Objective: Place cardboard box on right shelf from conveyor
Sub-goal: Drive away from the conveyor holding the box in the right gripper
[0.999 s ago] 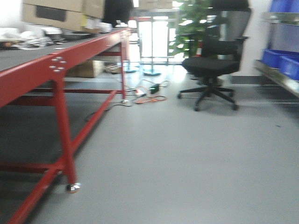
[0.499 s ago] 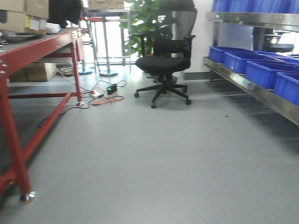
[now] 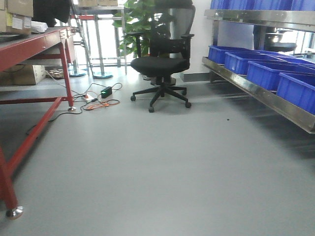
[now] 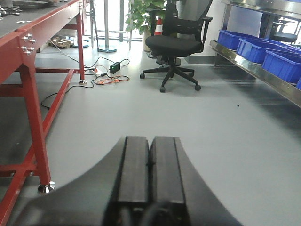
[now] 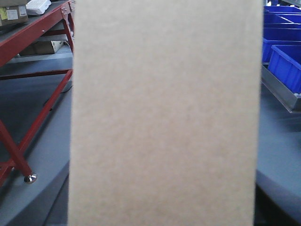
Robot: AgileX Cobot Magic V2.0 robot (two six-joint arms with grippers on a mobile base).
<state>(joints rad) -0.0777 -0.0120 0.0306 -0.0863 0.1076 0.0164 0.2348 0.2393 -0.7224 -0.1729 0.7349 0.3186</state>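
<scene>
Left gripper (image 4: 149, 142) closed tight, holding nothing; cardboard box (image 5: 164, 113) hides the right gripper, so its grip cannot be told.

The cardboard box (image 5: 164, 113) hides the right jaws.

Right shelf (image 3: 256, 93) — blue bins (image 3: 266, 76)

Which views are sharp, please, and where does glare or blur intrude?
Front view: fairly sharp, windows behind the office chair blown out. Left wrist view: floor crisp, left gripper slightly soft. Right wrist view: the cardboard box fills it, out of focus.
</scene>
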